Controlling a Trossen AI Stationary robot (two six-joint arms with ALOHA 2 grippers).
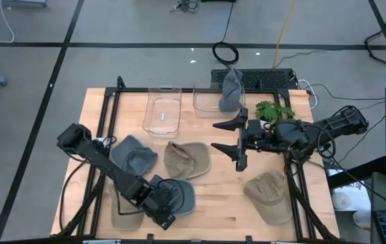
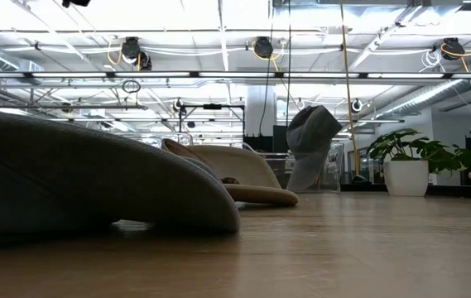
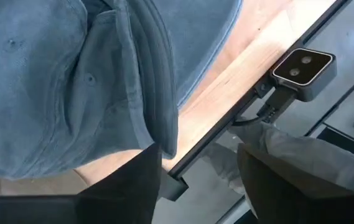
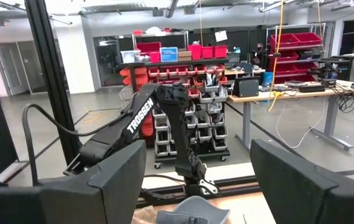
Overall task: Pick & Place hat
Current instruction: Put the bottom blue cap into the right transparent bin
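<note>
1. The left claw (image 1: 167, 211) sits low near the table's (image 1: 213, 203) front edge, left of the middle, over a blue-grey cap (image 1: 179, 196). In the left wrist view its fingers (image 3: 127, 186) stand spread, with the blue-grey cap's (image 3: 71, 81) brim edge just beside one of them; nothing is pinched.
2. A second blue-grey cap (image 1: 133, 157) lies on the table behind the left arm, toward the left edge, and an olive cap (image 1: 126, 215) lies partly under that arm near the front edge.
3. A tan cap (image 1: 186, 160) rests near the middle of the table.
4. Two clear plastic bins (image 1: 163, 112) stand side by side along the back edge; a grey hat (image 1: 231, 88) is draped over the wall of the right-hand bin (image 1: 206, 102).
5. The right claw (image 1: 228, 137) hangs above the table's middle, right of the tan cap, its fingers spread wide and empty.
6. A green potted plant (image 1: 274, 110) stands near the back right corner.
7. Another tan cap (image 1: 268, 195) lies near the front right corner.
</note>
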